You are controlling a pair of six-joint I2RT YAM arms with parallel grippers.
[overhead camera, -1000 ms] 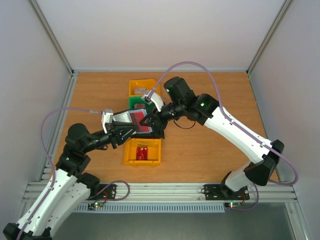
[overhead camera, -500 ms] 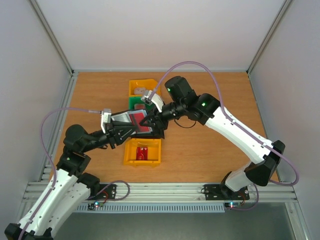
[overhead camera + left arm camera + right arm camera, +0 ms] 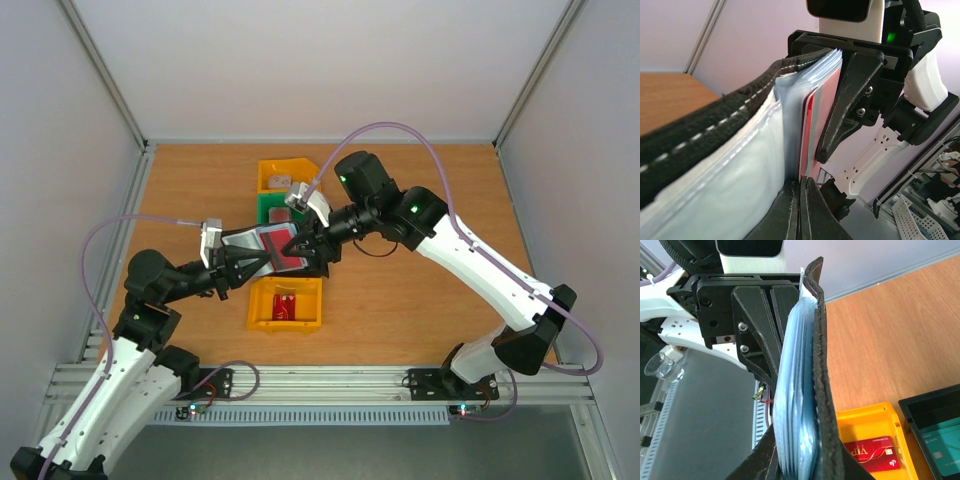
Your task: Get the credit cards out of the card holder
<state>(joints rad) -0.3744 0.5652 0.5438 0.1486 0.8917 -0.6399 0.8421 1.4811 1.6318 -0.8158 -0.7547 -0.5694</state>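
From where I stand, both arms meet above the middle of the wooden table [image 3: 420, 200]. Held up between them is the small black folding card holder [image 3: 248, 240] with shiny grey-blue plastic pockets. The right gripper [image 3: 306, 247] is clamped on the holder's stitched cover and pocket stack, presenting it edge-on to the other arm. The left gripper [image 3: 800, 212] has its fingers pressed flat together. The edge of a thin red plastic credit card [image 3: 808, 135] runs straight into the seam between them, so it looks pinched on that card, most of which sits inside its pocket.

I'd say the step in hand is drawing this card out: the grip is made, the pull not yet done. The next move calls for the right gripper to open and take a new grip while the left one stays shut. The card would then be carried down to the yellow plastic bin [image 3: 300, 320] just below, where another red card [image 3: 287, 303] lies.
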